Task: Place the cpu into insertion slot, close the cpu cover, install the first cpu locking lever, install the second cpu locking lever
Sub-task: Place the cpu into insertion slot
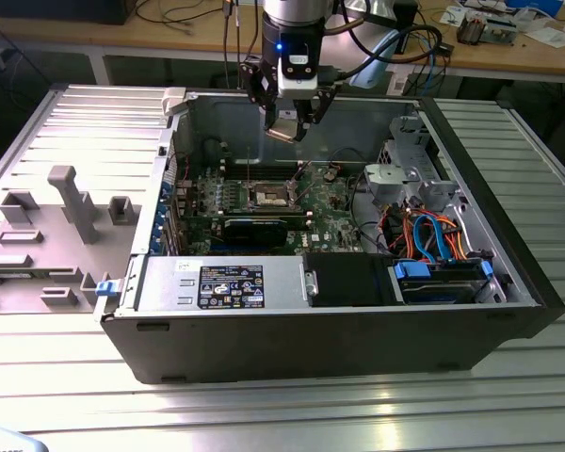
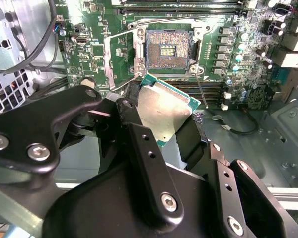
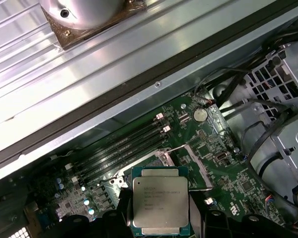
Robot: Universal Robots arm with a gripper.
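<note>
**cpu (image 2: 164, 113) gripped above the bare insertion slot (image 2: 168, 49)**

The cpu sits clamped between the black fingers (image 2: 133, 99) of the gripper (image 2: 161, 119), which press on two opposite edges; its silvery-tan metal top faces the camera in both wrist views, with a green border showing around the lid; it touches nothing but the fingers.

In the exterior view the arm (image 1: 292, 19) reaches down over the open computer case (image 1: 358, 330), which lies on its side on a ribbed metal table (image 1: 264, 405); the gripper hangs near the case's far wall, well above the motherboard (image 1: 330, 202), with the chip at its tip and apart from the board.

The insertion slot is uncovered; its dark centre and fine gold contacts show in the second wrist view, ringed by a silvery rim; the cpu cover (image 2: 120, 64), a thin metal frame, is swung off the socket and stands just beside it; a thin wire lever (image 2: 202, 95) stands up at the opposite side of the slot.

Long narrow memory slots (image 3: 124, 144) run beside the socket; a coin cell battery (image 3: 200, 115) sits near their end; orange and blue cables (image 1: 433, 240) bunch by the drive bays on the exterior view's right; a grey fixture (image 1: 75, 202) stands on the table at the exterior view's left.
</note>
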